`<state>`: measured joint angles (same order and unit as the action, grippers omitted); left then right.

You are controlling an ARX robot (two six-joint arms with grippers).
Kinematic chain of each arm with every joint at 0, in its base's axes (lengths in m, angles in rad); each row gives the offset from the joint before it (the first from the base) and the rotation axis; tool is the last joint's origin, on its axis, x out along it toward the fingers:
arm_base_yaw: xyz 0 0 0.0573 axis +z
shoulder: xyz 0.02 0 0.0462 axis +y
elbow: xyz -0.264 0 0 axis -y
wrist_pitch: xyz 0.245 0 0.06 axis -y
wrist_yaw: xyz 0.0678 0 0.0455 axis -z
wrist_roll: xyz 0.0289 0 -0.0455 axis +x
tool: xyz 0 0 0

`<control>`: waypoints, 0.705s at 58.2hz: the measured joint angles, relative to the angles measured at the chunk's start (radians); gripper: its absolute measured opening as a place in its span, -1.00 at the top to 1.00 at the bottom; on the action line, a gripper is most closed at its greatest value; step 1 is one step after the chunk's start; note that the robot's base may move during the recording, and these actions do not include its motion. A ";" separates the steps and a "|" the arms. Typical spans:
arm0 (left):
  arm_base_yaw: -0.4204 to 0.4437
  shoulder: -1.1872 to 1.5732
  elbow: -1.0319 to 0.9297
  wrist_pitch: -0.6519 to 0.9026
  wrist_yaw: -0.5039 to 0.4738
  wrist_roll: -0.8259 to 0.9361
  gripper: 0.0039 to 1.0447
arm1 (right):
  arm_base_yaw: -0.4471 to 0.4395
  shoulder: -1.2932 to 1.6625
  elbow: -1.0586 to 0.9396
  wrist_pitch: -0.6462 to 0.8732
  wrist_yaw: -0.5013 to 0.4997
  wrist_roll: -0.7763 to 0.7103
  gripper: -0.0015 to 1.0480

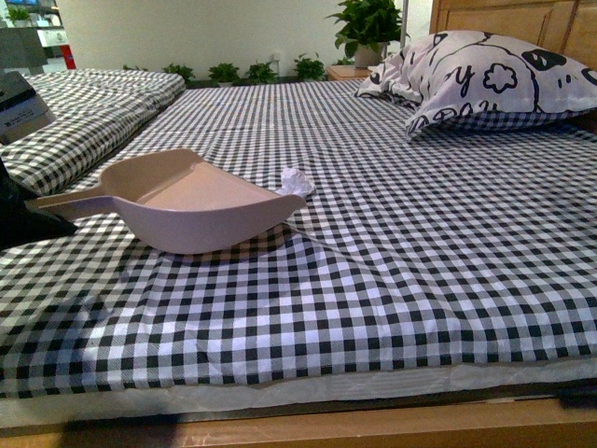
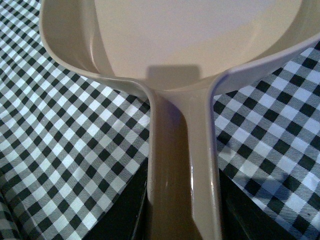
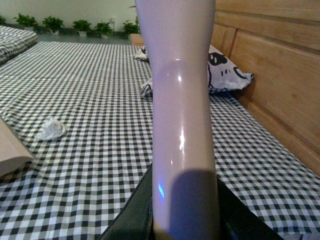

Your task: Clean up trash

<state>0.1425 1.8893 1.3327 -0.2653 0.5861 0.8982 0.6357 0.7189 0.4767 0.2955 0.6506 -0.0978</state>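
Beyond the bed's (image 1: 280, 399) near edge, checked sheet (image 1: 438, 280) is being left open across the right. The dustpan (image 1: 205, 229) is being held on the sheet, its handle clenched by the left tool (image 2: 181, 220). A pale handle (image 3: 182, 125), perhaps a brush's, is being gripped by the right tool (image 3: 185, 222). The trash (image 1: 296, 181) is lying outside the pan, just beside its far lip. Farther off, a pillow (image 1: 485, 79) is lying by the headboard (image 1: 508, 21).

On bed (image 1: 420, 271): dustpan (image 1: 201, 210) left of centre, handle pointing left. The trash (image 1: 296, 181) lies just beside its right tip. Pillow (image 1: 485, 79) behind, far right.
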 joint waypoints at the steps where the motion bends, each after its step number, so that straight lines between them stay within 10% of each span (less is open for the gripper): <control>1: 0.000 0.004 0.006 -0.005 0.000 0.004 0.47 | 0.000 0.000 0.000 0.000 0.000 0.000 0.63; 41: -0.023 0.213 0.347 -0.254 -0.037 0.146 0.47 | 0.000 0.000 0.000 0.000 0.000 0.000 0.63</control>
<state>0.1196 2.1021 1.6794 -0.5198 0.5488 1.0439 0.6357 0.7189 0.4767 0.2955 0.6510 -0.0978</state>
